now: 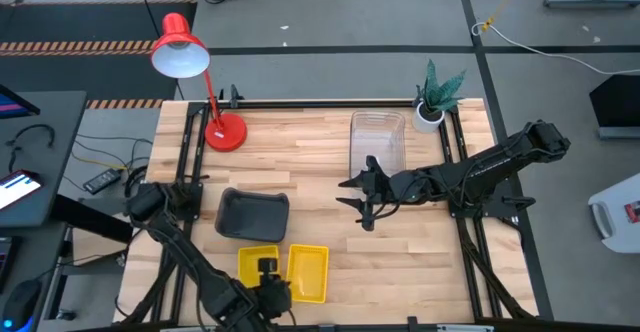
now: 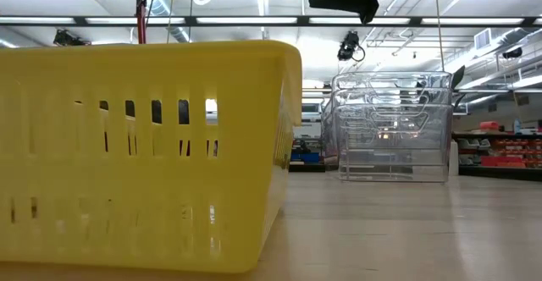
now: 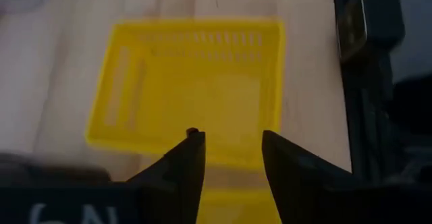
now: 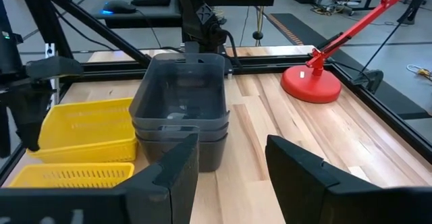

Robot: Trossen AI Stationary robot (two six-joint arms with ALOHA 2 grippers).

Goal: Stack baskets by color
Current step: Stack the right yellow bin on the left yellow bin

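Hovered with the left gripper (image 3: 233, 160) open above one yellow basket (image 3: 192, 89), beside another (image 1: 308, 272) at the surface's (image 1: 320, 232) near edge. Held the right gripper (image 4: 233, 173) open mid-surface, facing the stacked grey baskets (image 4: 181, 109), clear baskets (image 1: 377, 142) behind.

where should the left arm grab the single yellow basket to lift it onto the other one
Grip a rim wall of the yellow basket from straight above, one finger inside and one outside: it sits upright and open-topped, with thin slotted walls. The left gripper, fingers open, hovers right by it, beside the other yellow basket.
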